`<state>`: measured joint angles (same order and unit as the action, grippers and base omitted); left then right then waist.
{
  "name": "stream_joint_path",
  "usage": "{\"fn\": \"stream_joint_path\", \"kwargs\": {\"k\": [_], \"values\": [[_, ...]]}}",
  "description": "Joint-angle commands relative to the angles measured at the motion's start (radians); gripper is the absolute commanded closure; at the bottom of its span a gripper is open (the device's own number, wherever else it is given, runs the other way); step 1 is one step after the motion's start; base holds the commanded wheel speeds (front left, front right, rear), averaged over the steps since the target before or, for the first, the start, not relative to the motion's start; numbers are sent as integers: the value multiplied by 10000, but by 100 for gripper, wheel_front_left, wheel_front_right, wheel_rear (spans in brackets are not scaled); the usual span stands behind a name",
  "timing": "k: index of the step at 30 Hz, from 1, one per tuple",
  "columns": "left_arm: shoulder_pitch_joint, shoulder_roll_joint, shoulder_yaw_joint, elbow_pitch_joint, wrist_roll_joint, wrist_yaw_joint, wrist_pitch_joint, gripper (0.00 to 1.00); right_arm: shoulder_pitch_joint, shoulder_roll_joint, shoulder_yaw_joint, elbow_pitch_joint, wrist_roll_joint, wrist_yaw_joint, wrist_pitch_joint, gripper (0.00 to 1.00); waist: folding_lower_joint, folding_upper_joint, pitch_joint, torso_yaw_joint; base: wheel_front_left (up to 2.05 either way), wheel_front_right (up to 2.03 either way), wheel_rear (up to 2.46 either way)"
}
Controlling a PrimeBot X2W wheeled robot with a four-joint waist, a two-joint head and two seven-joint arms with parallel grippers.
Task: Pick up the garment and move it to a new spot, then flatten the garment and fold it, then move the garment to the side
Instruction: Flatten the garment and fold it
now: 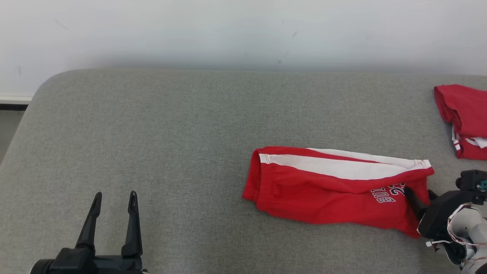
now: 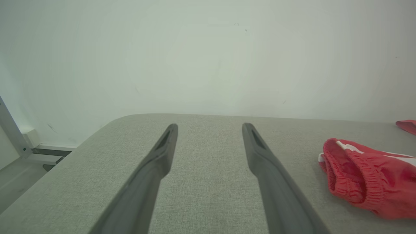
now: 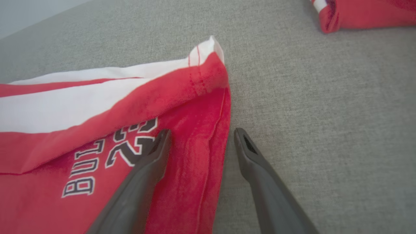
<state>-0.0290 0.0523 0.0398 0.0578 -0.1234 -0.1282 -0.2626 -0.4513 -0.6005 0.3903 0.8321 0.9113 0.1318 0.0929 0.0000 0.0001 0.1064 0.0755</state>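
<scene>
Red garment (image 1: 323,194) | right fingers (image 3: 146,169) wide astride hem (image 3: 225,107), perhaps touching | left fingers (image 2: 162,149) wide

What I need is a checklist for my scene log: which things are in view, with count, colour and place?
red fabric shorts with white stripes and printed lettering: one, red and white, lying folded right of the table's centre
second red and white fabric garment: one, red with white trim, far right, cut off by the frame
grey fabric-covered table: one, grey, under both garments
white wall: one, white, behind the table
pale floor: one strip, grey, past the table's left end
left pincer: one, dark, open, lower left over bare table
right pincer: one, dark, open, straddling the shorts' hem edge
</scene>
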Motion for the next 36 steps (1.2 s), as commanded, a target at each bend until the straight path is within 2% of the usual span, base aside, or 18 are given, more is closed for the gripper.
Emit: {"fn": "stream_joint_path", "kwargs": {"k": [1,6,7,8,9,12,21,26,30,36], "values": [[-79,-16,8,36,-33,-15,-27,0,-52,131,8,85,-149,-29,120,0,0,-1,79,85,0,0,0],[-99,-20,49,37,-42,-15,-27,0,10,441,105,414,-335,-29,796,0,0,-1,148,136,0,0,0],[-106,-21,60,42,-49,-16,-27,0,7,473,104,385,-357,-28,854,33,0,-1,159,140,0,0,0],[-113,-20,66,49,-52,-17,-27,0,-6,504,88,353,-366,-28,894,95,0,-1,167,140,0,0,0],[-119,-22,74,60,-54,-18,-27,0,-34,520,76,320,-389,-28,913,100,0,-1,168,137,0,0,0],[-141,-22,98,91,-52,-20,-27,0,-185,403,-10,257,-479,-29,946,100,0,-1,141,110,0,0,0],[-45,-25,83,181,-28,-23,-27,0,-500,-532,-338,629,-826,-29,1065,100,0,-1,-113,33,0,0,0],[84,-27,75,203,-68,-25,-27,0,-670,-781,-501,659,-961,-29,1350,100,0,-1,-246,-65,0,0,0],[202,-26,117,222,-105,-26,-27,0,-822,-623,-596,80,-771,-29,1731,100,0,-1,-309,-237,0,0,0],[360,-24,13,163,-76,40,-27,0,-725,-271,-1022,-1211,123,-29,2803,100,0,-1,-397,-433,0,0,0]]}}
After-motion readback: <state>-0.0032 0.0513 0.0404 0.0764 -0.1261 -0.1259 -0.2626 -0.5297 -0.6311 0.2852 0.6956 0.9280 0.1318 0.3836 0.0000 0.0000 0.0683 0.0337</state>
